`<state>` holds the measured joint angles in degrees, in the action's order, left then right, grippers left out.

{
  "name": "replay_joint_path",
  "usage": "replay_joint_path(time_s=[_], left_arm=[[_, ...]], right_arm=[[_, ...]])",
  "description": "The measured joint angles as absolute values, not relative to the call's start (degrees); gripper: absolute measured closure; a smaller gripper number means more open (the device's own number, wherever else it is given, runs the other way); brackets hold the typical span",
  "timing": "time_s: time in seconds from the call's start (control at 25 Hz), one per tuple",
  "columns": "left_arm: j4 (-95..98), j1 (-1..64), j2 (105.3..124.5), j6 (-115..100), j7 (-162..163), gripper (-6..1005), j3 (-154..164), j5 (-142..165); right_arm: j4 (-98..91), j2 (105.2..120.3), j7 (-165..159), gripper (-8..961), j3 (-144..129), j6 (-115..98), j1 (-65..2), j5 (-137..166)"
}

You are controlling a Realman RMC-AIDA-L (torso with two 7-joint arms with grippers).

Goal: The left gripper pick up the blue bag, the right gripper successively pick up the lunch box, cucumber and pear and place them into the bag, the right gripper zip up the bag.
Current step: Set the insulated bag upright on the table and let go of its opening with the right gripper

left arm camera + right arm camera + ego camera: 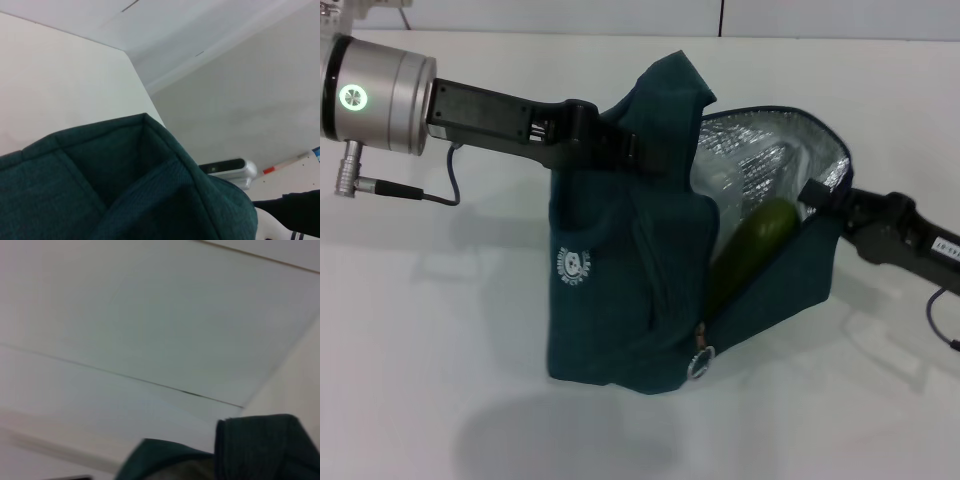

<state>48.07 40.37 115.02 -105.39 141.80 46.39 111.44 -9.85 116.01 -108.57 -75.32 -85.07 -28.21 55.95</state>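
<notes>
The blue bag (620,290) hangs upright over the white table, its flap open and its silver lining (770,150) showing. My left gripper (605,140) comes in from the left and is shut on the bag's top fabric by the handle. The cucumber (755,245) leans inside the opening, its tip up. My right gripper (817,195) is at the open rim on the bag's right side. The zipper's ring pull (701,361) hangs low at the front. Bag fabric covers the lower part of the left wrist view (125,190) and shows in the right wrist view (260,450). The lunch box and the pear are out of view.
The white table (440,330) spreads around the bag. The left arm's cable (420,195) hangs below its wrist. A wall runs behind the table's far edge (620,30).
</notes>
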Motion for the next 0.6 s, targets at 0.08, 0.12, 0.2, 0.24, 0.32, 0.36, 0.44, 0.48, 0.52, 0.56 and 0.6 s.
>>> replay_joint_path(time_s=[0.08,0.12,0.2,0.24,0.32,0.36,0.44,0.48,0.52,0.56,0.6], left_arm=[[48.08,40.43,115.10,-105.39,141.92,937,46.42,111.44],[48.07,40.49,115.15,-105.39,141.92,937,46.42,111.34],[48.07,40.69,115.33,-105.39,141.86,937,46.45,110.57],[48.07,40.83,115.50,-105.38,141.76,937,46.49,110.00],[47.96,41.23,115.97,-105.22,141.34,937,46.54,109.30],[47.67,41.63,116.37,-104.89,140.86,937,46.56,109.14],[46.23,42.36,116.93,-103.85,139.84,937,46.64,109.57],[45.14,42.71,117.11,-103.22,139.31,937,46.73,109.88],[43.91,43.01,117.25,-102.41,138.73,937,46.90,110.38],[42.42,43.34,117.34,-101.41,138.00,937,47.11,110.97],[41.39,43.49,117.36,-100.56,137.48,937,47.26,111.41]], right_arm=[[-11.17,115.82,-107.24,753,-75.27,-86.94,-27.80,55.12],[-11.75,115.67,-106.63,796,-75.23,-88.11,-27.64,54.42],[-13.11,115.37,-105.04,853,-75.16,-91.55,-27.12,52.16],[-13.74,115.19,-104.44,866,-75.13,-92.96,-26.83,51.17],[-15.67,114.79,-103.69,891,-75.04,-95.19,-25.88,49.35],[-16.70,114.58,-103.55,904,-74.78,-95.83,-25.36,48.83],[-18.01,114.17,-103.51,917,-74.12,-96.63,-24.53,48.55],[-18.23,114.00,-103.50,917,-73.89,-96.90,-24.30,48.55],[-18.35,113.80,-103.44,917,-73.75,-97.08,-24.12,48.55],[-18.26,113.57,-103.27,917,-73.73,-97.16,-24.02,48.57],[-18.11,113.41,-103.16,917,-73.72,-97.05,-23.99,48.67]])
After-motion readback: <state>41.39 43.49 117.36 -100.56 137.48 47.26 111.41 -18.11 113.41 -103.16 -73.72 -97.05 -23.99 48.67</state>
